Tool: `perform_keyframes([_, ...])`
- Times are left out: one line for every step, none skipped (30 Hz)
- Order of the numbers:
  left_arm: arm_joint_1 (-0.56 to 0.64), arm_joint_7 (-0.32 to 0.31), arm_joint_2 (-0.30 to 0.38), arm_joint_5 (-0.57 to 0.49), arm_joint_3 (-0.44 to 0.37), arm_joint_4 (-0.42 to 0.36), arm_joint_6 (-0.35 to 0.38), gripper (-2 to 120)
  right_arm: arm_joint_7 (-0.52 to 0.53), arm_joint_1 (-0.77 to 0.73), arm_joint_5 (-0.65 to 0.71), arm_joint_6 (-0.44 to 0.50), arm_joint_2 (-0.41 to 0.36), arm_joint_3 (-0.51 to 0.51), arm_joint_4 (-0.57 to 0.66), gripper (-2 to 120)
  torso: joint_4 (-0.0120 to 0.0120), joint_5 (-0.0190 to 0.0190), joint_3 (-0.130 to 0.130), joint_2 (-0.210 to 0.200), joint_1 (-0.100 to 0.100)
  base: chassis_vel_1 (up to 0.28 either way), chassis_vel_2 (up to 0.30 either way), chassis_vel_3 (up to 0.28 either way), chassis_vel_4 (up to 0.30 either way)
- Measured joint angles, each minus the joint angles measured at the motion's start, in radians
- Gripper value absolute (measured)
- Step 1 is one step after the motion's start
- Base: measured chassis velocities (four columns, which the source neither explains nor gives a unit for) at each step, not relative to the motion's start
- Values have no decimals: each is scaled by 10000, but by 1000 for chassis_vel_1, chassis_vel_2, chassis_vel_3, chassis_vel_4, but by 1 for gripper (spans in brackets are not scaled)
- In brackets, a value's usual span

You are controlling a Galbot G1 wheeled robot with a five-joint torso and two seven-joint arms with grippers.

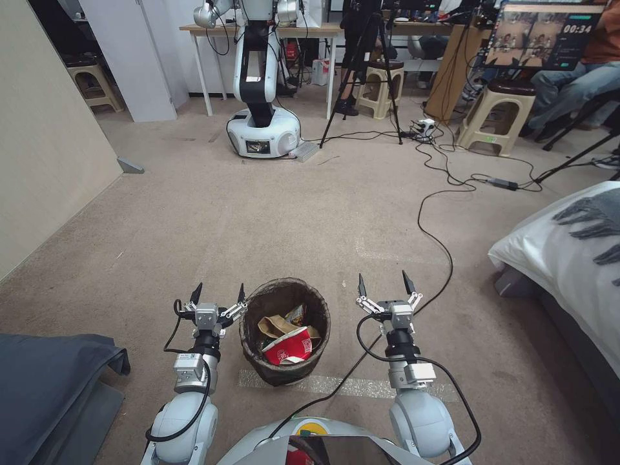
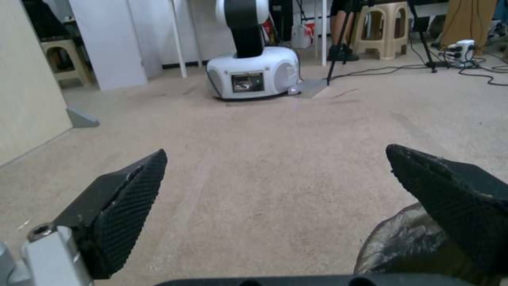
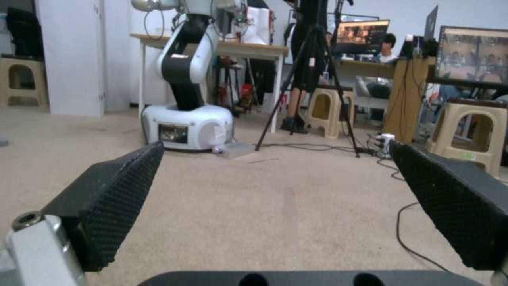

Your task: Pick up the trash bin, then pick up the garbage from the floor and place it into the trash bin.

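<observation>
The bin (image 1: 284,330) stands upright on the carpet, directly in front of the robot's base and between the 2 arms. Its dark liner is folded over the rim, and inside lie a red-and-white cup (image 1: 289,346), a crumpled brown paper bag (image 1: 274,325) and a bit of yellow wrapper (image 1: 296,314). No loose garbage can be seen on the carpet around the bin.

The left pincer (image 1: 217,295) hangs just beside the bin, on the bin's left, with its fingers spread apart and nothing between them. In the left wrist view the bin's liner (image 2: 402,238) appears close under one finger (image 2: 455,198), so this finger seems almost at the rim; whether it touches cannot be told. The right pincer (image 1: 385,284) is on the bin's right, a little farther from it, also spread apart and empty. Both point forward, away from the base, level with the bin's mouth.

The left arm is judged nearer to the bin. The bin's axis is vertical, so the rim next to the left pincer looks the natural place for a grasp.

The readable writing is far behind the bin: a monitor (image 1: 541,33) shows "00:34". The print on the cup is too small to read.
</observation>
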Motion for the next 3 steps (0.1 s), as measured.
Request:
perform_keyframes([-1,-1,0,-1,-2,0,4,100,0,1,0,-1,0,-1,0,100,0,0,0,0,0,0,0,0,0])
perform_keyframes([-1,-1,0,-1,-2,0,4,100,0,1,0,-1,0,-1,0,100,0,0,0,0,0,0,0,0,0])
perform_keyframes([-2,-2,0,-4,-2,0,11,100,0,3,0,-2,-1,-2,0,100,0,0,0,0,0,0,0,0,0])
